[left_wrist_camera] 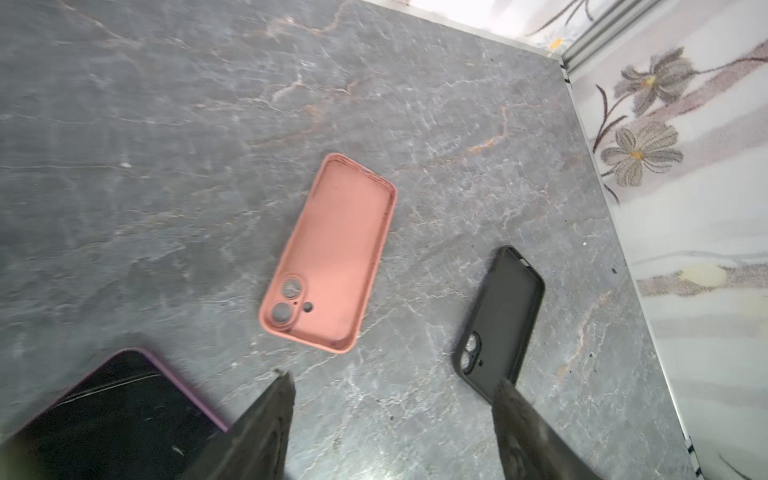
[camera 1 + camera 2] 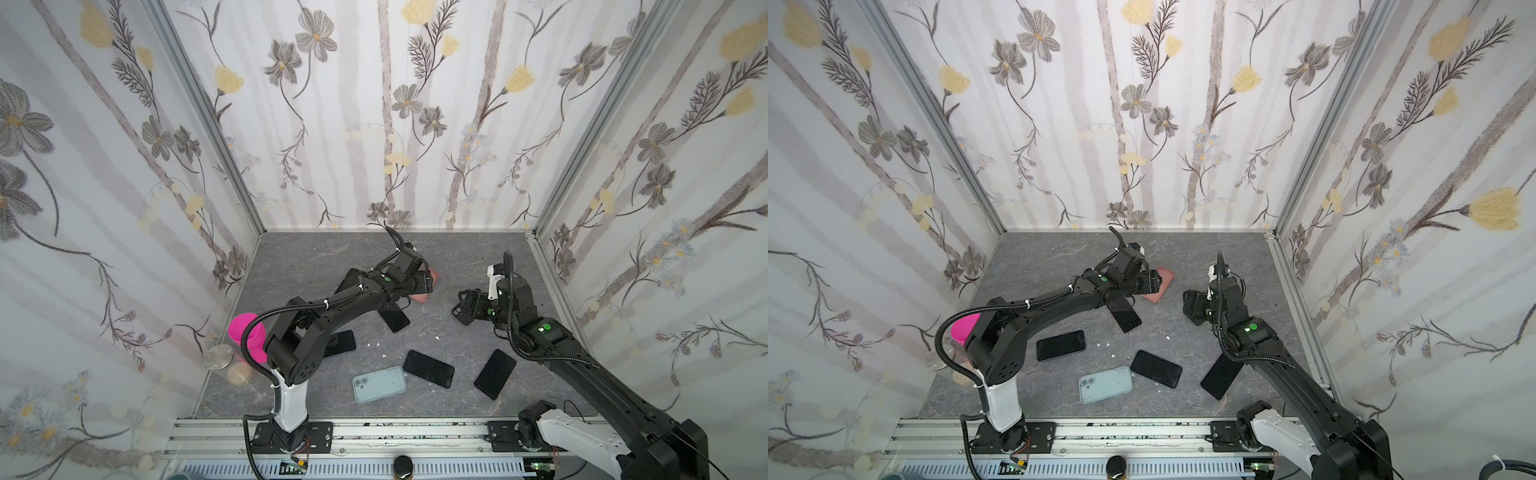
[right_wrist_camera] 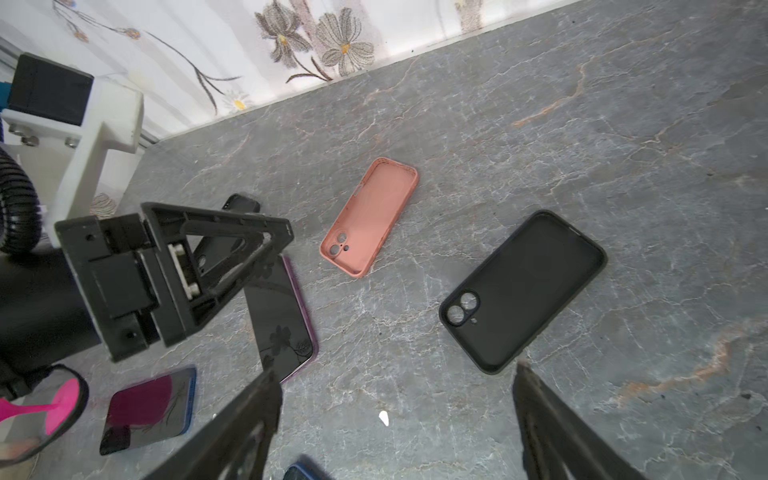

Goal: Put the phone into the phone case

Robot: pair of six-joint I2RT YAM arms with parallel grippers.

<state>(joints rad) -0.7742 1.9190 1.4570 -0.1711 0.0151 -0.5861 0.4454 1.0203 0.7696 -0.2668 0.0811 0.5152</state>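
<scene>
Both arms hang over the grey table (image 1: 166, 124) with nothing in their grasp. The left end effector (image 1: 394, 378) is spread wide and empty, poised between a purple-rimmed phone (image 1: 112, 411) and a pink phone case (image 1: 330, 253). The right end effector (image 3: 395, 370) is likewise spread and empty, just short of a black phone case (image 3: 523, 291).

The pink case lies flat with its hollow side up and apart from the other items. In both top views its long axis runs on a steep diagonal, with the camera-cutout end nearer the robot. The phone lies screen up with one end hidden under the left arm. Its long axis crosses that of the case rather than matching it, so it would likely need turning before seating.

The phone looks rigid, thin and glass-slick, and is probably best pinched across its long side edges. The case appears light and pliable, so it is likely to skid or flex unless the second arm braces it by the rim.
</scene>
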